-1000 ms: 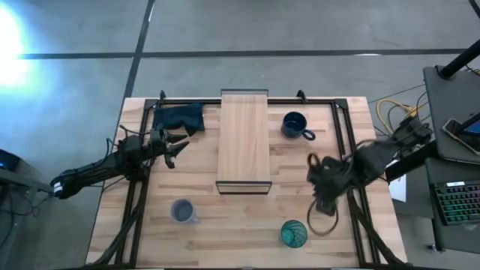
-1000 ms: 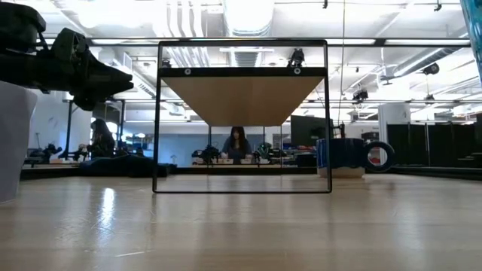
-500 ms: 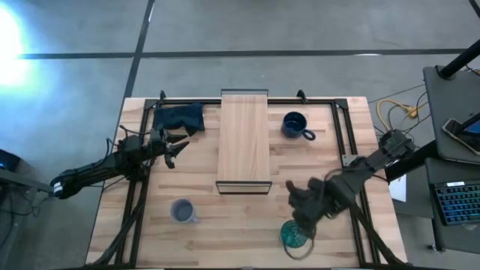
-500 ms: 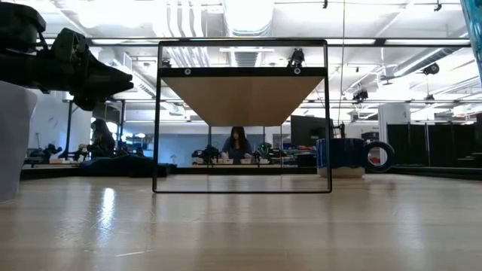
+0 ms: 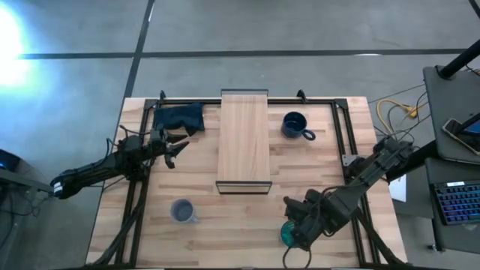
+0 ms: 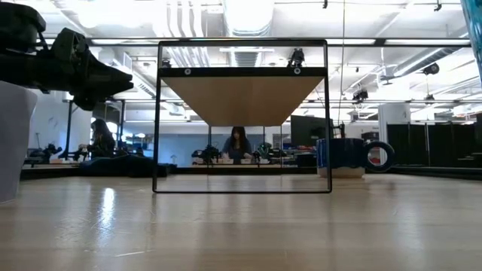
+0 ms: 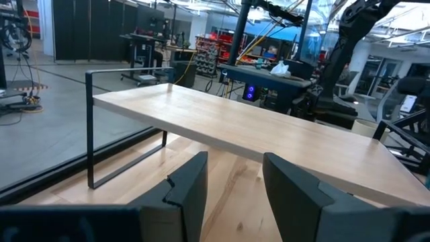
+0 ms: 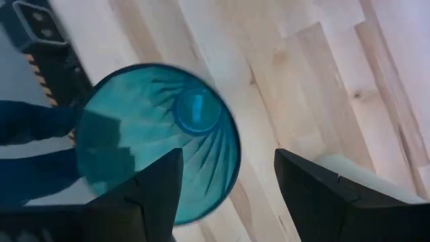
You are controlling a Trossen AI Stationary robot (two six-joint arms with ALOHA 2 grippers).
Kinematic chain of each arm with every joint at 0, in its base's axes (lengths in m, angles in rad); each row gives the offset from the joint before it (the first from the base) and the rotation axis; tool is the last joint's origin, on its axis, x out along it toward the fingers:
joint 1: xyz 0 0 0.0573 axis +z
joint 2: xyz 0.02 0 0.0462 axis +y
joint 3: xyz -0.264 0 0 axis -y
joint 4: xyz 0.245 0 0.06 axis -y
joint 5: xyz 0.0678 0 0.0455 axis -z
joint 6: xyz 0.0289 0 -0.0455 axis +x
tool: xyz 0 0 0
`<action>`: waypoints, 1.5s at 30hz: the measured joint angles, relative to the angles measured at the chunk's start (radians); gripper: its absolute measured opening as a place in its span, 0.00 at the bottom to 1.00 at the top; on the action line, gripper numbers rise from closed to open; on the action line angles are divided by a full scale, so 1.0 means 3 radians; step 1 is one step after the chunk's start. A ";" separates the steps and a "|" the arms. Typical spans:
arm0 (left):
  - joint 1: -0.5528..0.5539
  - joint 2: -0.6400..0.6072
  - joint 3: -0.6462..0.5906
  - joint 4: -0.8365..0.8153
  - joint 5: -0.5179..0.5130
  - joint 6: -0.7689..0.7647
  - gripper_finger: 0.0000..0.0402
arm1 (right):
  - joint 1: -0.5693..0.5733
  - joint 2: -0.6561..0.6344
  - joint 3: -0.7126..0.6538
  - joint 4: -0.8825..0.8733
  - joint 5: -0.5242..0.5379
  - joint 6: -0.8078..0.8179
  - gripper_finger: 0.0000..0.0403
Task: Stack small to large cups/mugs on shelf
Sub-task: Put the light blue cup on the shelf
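Observation:
The teal tumbler (image 5: 289, 235) stands upright on the tabletop near the near edge, right of centre; the right wrist view looks down into it (image 8: 158, 138). My right gripper (image 5: 295, 223) (image 8: 228, 195) is open just above the tumbler, at its far side. The light-wood shelf (image 5: 244, 139) stands on its dark frame at the table's middle. The navy mug (image 5: 294, 125) stands right of the shelf, the pale blue-grey mug (image 5: 181, 211) near left. My left gripper (image 5: 172, 148) (image 7: 235, 195) is open and empty left of the shelf. The cream cup is not in view.
A dark blue cloth (image 5: 180, 118) lies at the far left corner. Dark frame rails (image 5: 139, 187) run along the table's left and right sides. In the low view people sit in the room behind the shelf (image 6: 238, 143).
My right gripper has gone toward the table's near edge and toward the left, from beside the right rail to a place over the teal tumbler. The tumbler and the other cups have stayed where they were.

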 joint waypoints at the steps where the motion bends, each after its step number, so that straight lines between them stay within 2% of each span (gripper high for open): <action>1: -0.0001 -0.0001 0.0000 0.0002 0.0000 0.0000 0.32 | -0.0001 0.0015 0.0001 0.0004 0.0002 -0.0001 0.57; 13: -0.0001 0.0000 0.0000 0.0001 0.0000 0.0000 0.32 | -0.0006 0.0030 0.0001 0.0022 0.0081 -0.0004 0.57; 18: -0.0001 0.0000 0.0000 0.0001 0.0000 0.0000 0.32 | -0.0004 -0.0006 0.0145 0.0018 0.0118 -0.0226 0.57; 22: -0.0001 0.0000 0.0000 0.0000 -0.0001 0.0000 0.32 | 0.0018 -0.0056 0.0323 -0.0008 0.0348 -0.0410 0.57; 25: -0.0001 0.0000 0.0000 0.0001 -0.0001 -0.0001 0.32 | 0.0017 -0.0050 0.0343 -0.0102 0.0338 -0.0464 0.57; 29: 0.0000 0.0000 0.0000 0.0000 0.0000 -0.0001 0.32 | -0.0019 -0.0042 0.0215 -0.0116 0.0176 -0.0451 0.57; 45: -0.0001 0.0000 0.0000 0.0000 -0.0001 0.0000 0.32 | -0.0115 -0.0003 -0.0310 0.0237 0.0153 -0.0310 0.57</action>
